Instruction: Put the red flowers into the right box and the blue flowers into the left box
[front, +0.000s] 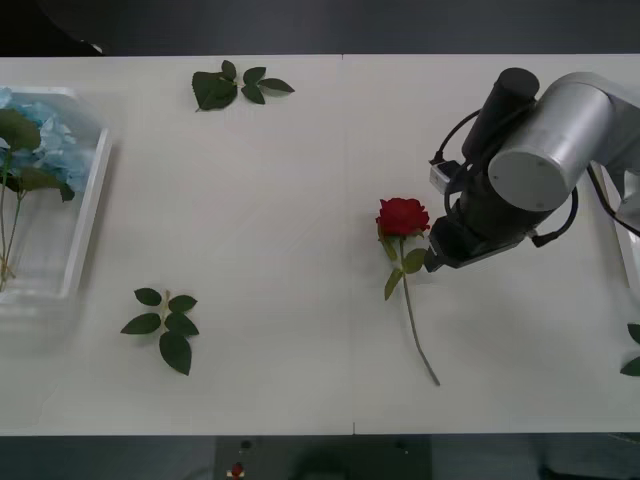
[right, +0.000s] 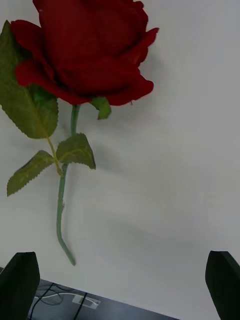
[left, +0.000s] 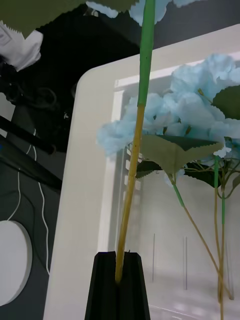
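**Inspector:** Firstly, the counts. How many red flowers were on the table (front: 300, 200)?

**Assistant:** One red rose (front: 402, 217) lay flat near the middle-right, bloom toward the far edge, stem running back toward the near edge. In the right wrist view it appeared as one bloom (right: 87, 50) with three leaves on the stem.

**Inspector:** The right gripper?

**Assistant:** The right gripper (right: 120, 280) hung just right of the rose's bloom, fingers spread wide, nothing between them, not touching the flower.

**Inspector:** Blue flowers?

**Assistant:** A pale blue cluster (front: 35, 135) lay in the left box (front: 88, 215) at the table's left edge. Separate heads could not be counted there. The left wrist view showed blue blooms (left: 185, 112) in the tray, with at least two thin stems beside them.

**Inspector:** The left gripper?

**Assistant:** The left gripper (left: 119, 280) was closed tight on one stem (left: 134, 150), yellowish low down and green higher, above the box.

**Inspector:** Loose foliage?

**Assistant:** Three leaf sprigs: one far-left (front: 235, 85), one near-left (front: 165, 325), one at the right edge.
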